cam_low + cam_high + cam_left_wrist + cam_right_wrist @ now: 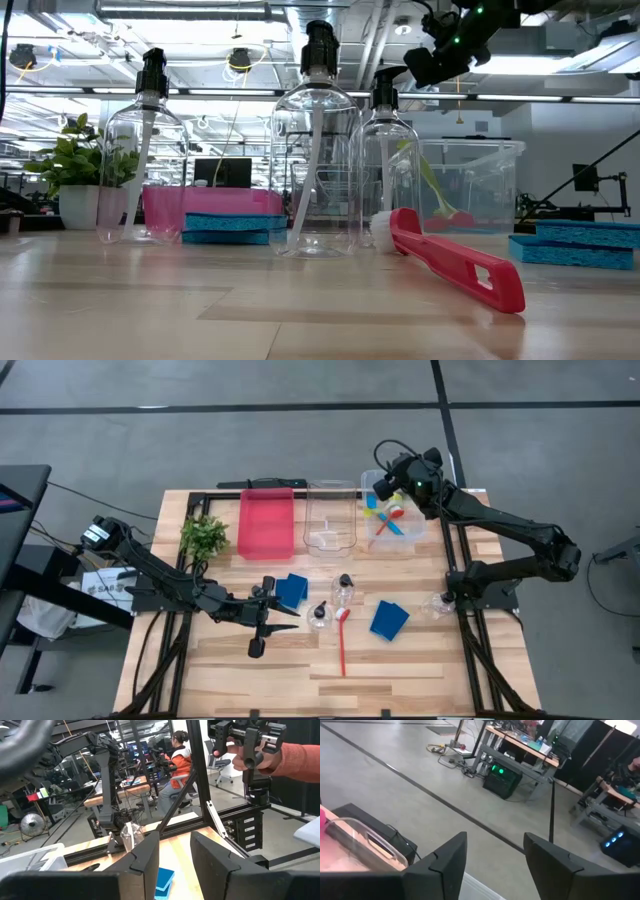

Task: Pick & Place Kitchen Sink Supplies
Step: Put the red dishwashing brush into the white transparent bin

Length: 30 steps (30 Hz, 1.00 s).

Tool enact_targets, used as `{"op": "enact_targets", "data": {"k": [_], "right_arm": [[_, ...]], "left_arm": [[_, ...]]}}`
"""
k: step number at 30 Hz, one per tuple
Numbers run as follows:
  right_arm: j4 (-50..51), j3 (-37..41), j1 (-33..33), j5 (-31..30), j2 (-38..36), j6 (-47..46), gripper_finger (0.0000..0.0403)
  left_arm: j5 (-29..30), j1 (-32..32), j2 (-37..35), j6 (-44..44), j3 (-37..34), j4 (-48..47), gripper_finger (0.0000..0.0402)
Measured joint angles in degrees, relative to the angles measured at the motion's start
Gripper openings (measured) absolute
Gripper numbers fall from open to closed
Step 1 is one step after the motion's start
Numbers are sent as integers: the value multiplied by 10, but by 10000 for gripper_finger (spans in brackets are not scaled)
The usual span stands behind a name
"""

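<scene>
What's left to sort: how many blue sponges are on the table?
4: two stacked by the left tool, two stacked beside the red brush. None looks hidden.

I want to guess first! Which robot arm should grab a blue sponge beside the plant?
Probably the left. Its gripper sits open right next to that blue sponge, while the right gripper hovers far off above the bin holding brushes.

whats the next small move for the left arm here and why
Probably lower the left gripper onto the top blue sponge just ahead of it: its fingers are open and empty, the sponge lies loose on another, and the right gripper is over the far bin.
</scene>
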State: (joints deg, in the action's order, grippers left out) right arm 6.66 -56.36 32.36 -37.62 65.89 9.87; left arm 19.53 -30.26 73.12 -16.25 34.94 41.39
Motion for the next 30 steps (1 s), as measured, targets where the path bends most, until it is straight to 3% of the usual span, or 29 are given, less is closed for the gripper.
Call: {"op": "enact_targets", "data": {"k": [5, 9, 15, 19, 25, 30], "right_arm": [[5, -1, -14, 1, -4, 50, 171], [63, 0, -56, 2, -14, 89, 159], [127, 5, -148, 15, -51, -46, 142], [50, 75, -229, 14, -91, -97, 132], [-101, 212, -365, -12, -147, -99, 127], [-160, 273, -478, -47, -158, -83, 133]], "left_arm": [[0, 0, 0, 0, 0, 0, 113], [0, 0, 0, 0, 0, 0, 113], [0, 0, 0, 27, 0, 1, 113], [0, 0, 0, 36, 0, 1, 113], [0, 0, 0, 37, 0, 1, 113], [0, 0, 0, 32, 0, 3, 113]]}}
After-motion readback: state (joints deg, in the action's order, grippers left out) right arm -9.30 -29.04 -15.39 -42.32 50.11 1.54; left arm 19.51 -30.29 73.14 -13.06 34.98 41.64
